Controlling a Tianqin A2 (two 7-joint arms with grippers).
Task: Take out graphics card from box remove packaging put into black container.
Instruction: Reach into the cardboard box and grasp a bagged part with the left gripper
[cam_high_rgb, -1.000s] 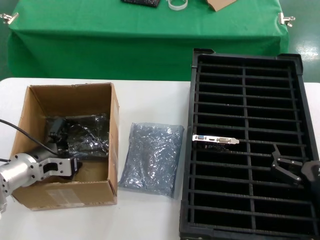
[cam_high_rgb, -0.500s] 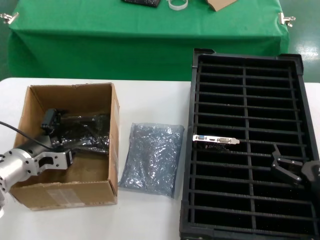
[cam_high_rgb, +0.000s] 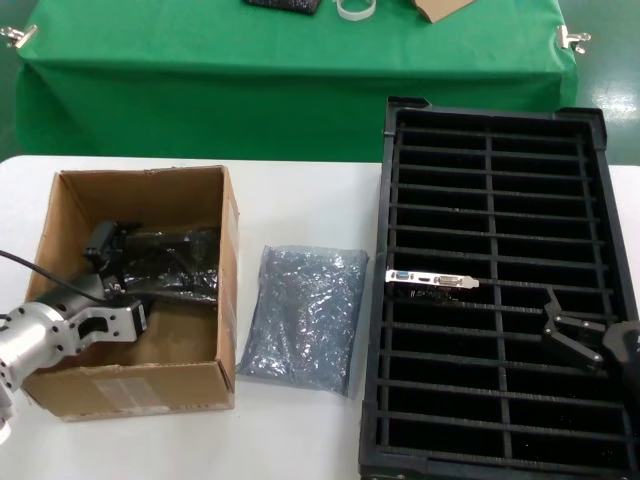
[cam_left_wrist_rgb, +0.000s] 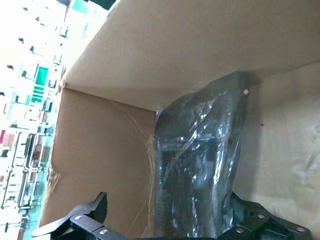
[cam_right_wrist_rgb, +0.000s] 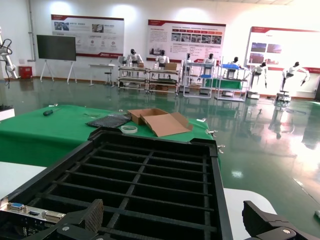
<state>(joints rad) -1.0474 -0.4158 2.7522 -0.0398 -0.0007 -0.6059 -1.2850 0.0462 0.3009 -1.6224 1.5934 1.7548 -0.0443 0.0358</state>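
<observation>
The brown box (cam_high_rgb: 228, 300) sits on the white table's left side. Inside it lies a graphics card in a shiny grey packaging bag (cam_high_rgb: 165, 262) (cam_left_wrist_rgb: 200, 165), leaning toward the box's corner. My left gripper (cam_high_rgb: 130, 300) (cam_left_wrist_rgb: 170, 220) is down in the box and open, its jaws standing either side of the bagged card's near end. One finger (cam_left_wrist_rgb: 255, 220) touches the bag while the other (cam_left_wrist_rgb: 85, 220) stands clear of it. An unwrapped graphics card with a silver bracket (cam_high_rgb: 432, 279) (cam_right_wrist_rgb: 30, 212) stands in a slot of the black container (cam_high_rgb: 490, 130) (cam_right_wrist_rgb: 150, 165). My right gripper (cam_high_rgb: 575, 335) (cam_right_wrist_rgb: 170, 220) hangs open and empty above the container's right column.
A crinkly grey-blue bag (cam_high_rgb: 300, 320) lies flat on the table between the box and the container. A green-covered table (cam_high_rgb: 290, 80) with small items stands behind. The container's other slots show nothing in them.
My left gripper has shifted slightly and risen a little in the box. The bagged card has shifted and tipped up toward the far wall. The right arm has not moved.
</observation>
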